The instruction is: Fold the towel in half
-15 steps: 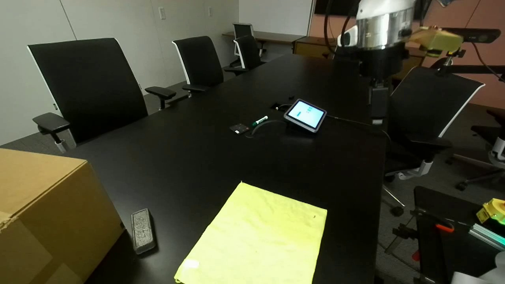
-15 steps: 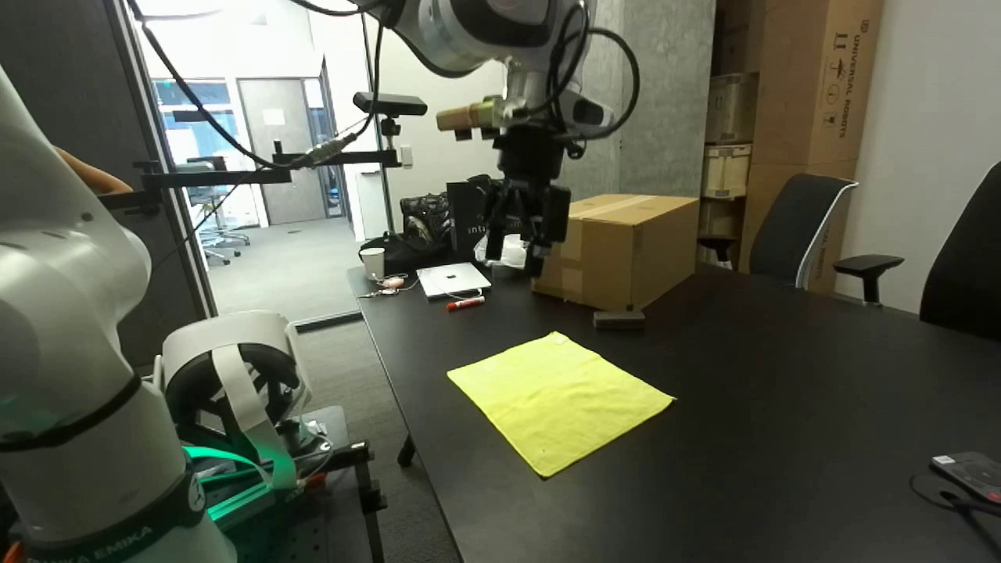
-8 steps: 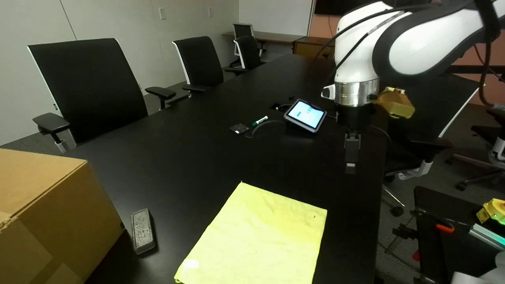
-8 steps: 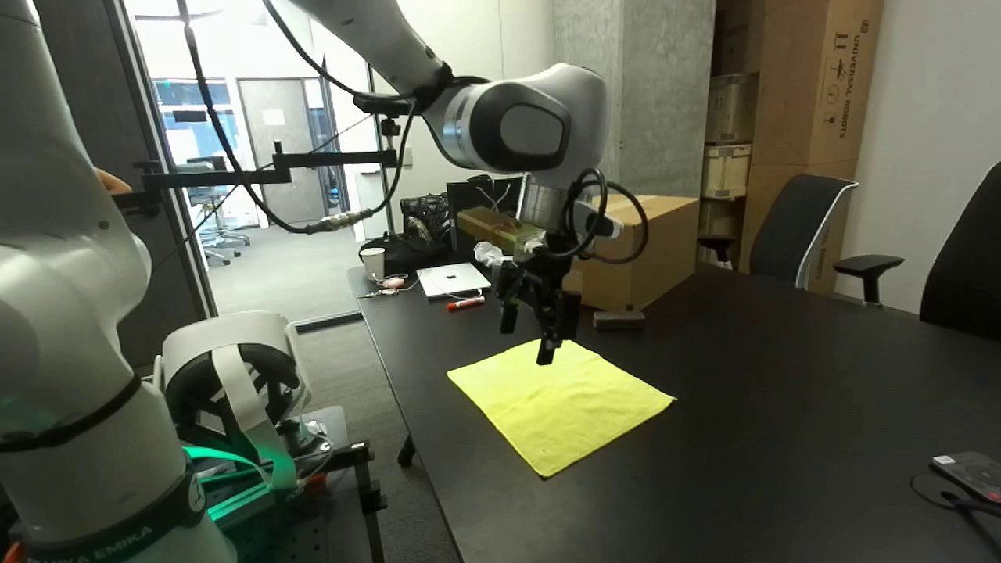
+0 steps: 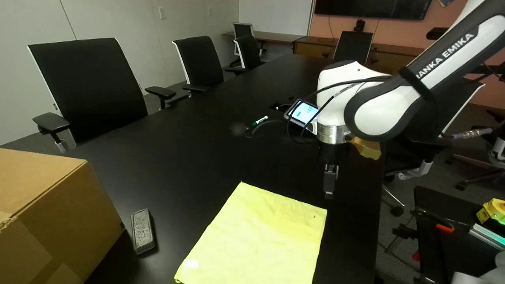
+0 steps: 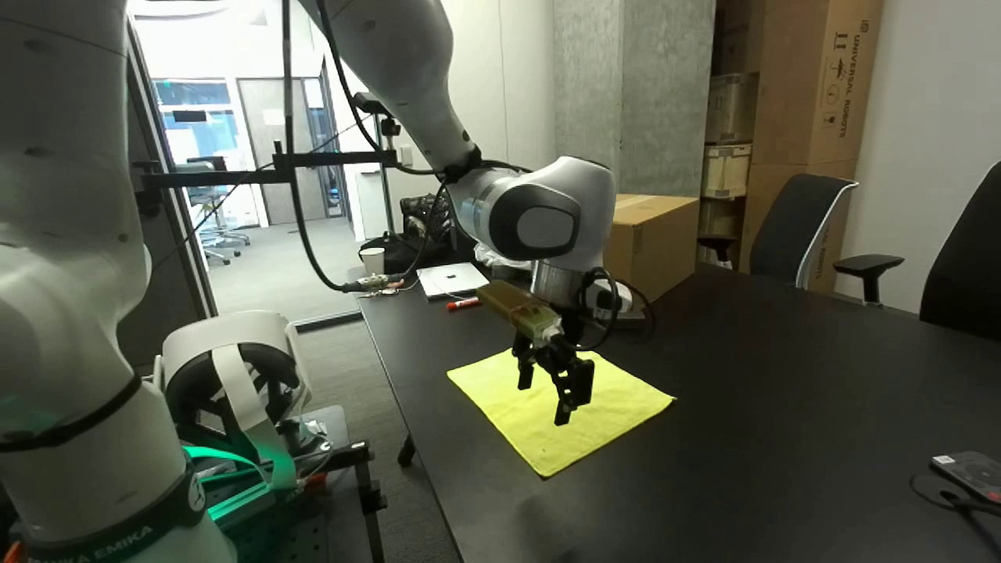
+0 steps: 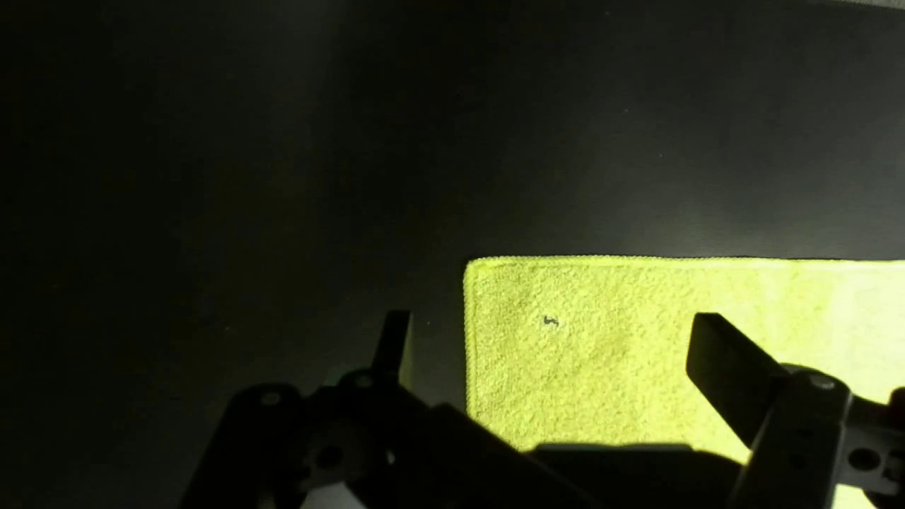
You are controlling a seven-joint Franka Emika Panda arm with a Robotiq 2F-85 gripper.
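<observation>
Wrist view: the gripper faces the table with its two fingers set wide apart. One finger is positioned over bare table, outside the side edge of the towel; the other is positioned over the towel. One towel corner, with a small dark mark near it, is visible in the gap between the fingers. In both exterior views, the towel lies spread flat on the table, near the table's long edge, and the gripper points downward above the corner area, apart from the towel. The exact clearance cannot be read. The arm extends over the table in both exterior views. In an exterior view, the box stands on the table; the eraser lies between the box and the towel. Farther along are the green marker and the tablet, the latter partly hidden behind the arm. Chairs stand along both sides of the table. In an exterior view, the laptop, cup and red marker are located beyond the towel, on the same table.
</observation>
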